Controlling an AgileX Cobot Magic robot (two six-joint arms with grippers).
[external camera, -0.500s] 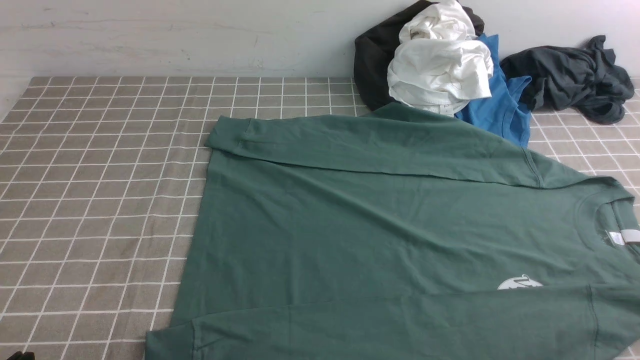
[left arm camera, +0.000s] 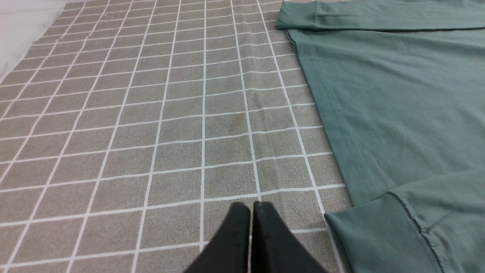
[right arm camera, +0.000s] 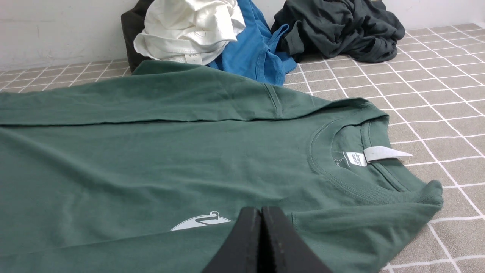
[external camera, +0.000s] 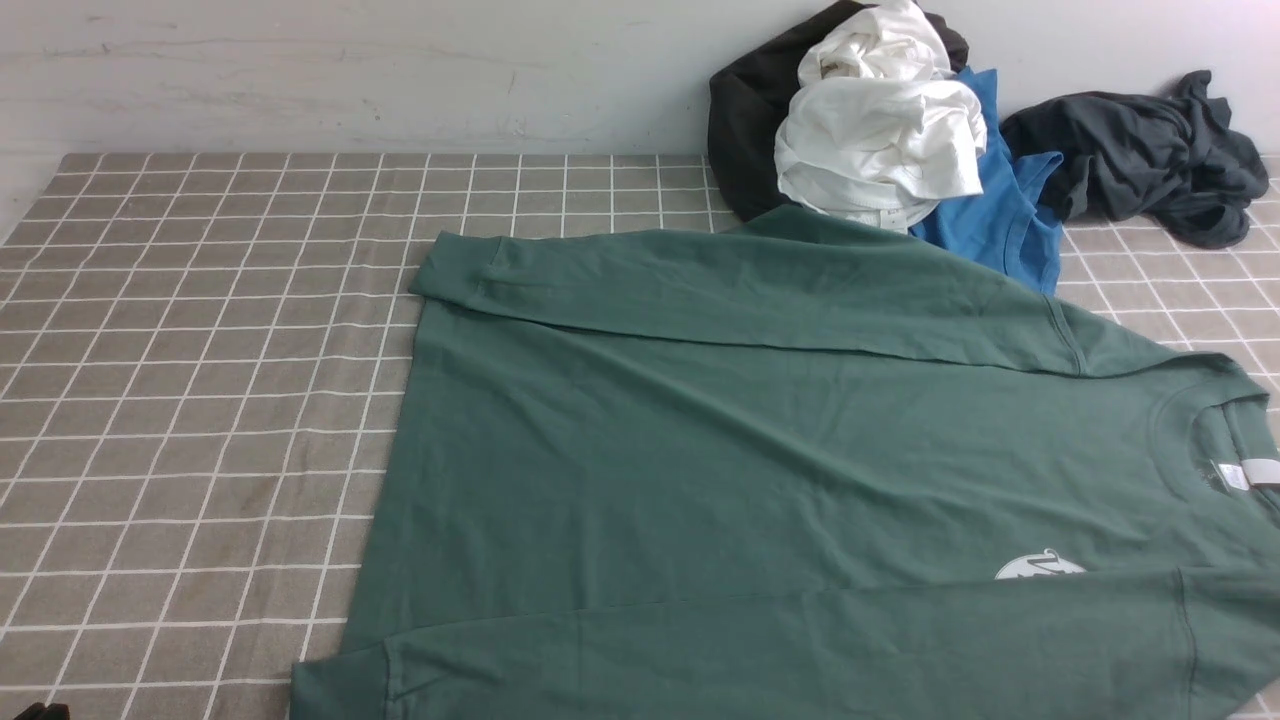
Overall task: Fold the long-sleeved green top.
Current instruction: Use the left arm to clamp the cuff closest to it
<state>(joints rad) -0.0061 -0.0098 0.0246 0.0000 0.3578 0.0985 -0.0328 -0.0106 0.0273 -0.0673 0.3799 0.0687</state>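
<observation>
The green long-sleeved top [external camera: 760,450] lies flat on the checked cloth, neck to the right, hem to the left, with both sleeves folded in over the body. Its grey neck label [external camera: 1262,472] and white chest logo [external camera: 1038,568] show. My left gripper [left arm camera: 252,206] is shut and empty over bare cloth, just left of the near sleeve cuff [left arm camera: 382,231]. My right gripper [right arm camera: 261,210] is shut and empty above the near sleeve beside the logo [right arm camera: 199,223]; the collar [right arm camera: 356,159] lies beyond it. Neither gripper shows in the front view except a dark tip [external camera: 35,712].
A pile of clothes lies at the back right against the wall: a white garment [external camera: 880,130] on a black one [external camera: 745,120], a bright blue one [external camera: 1005,210] touching the top's far sleeve, and a dark charcoal-grey one [external camera: 1150,150]. Checked cloth [external camera: 200,380] spreads to the left.
</observation>
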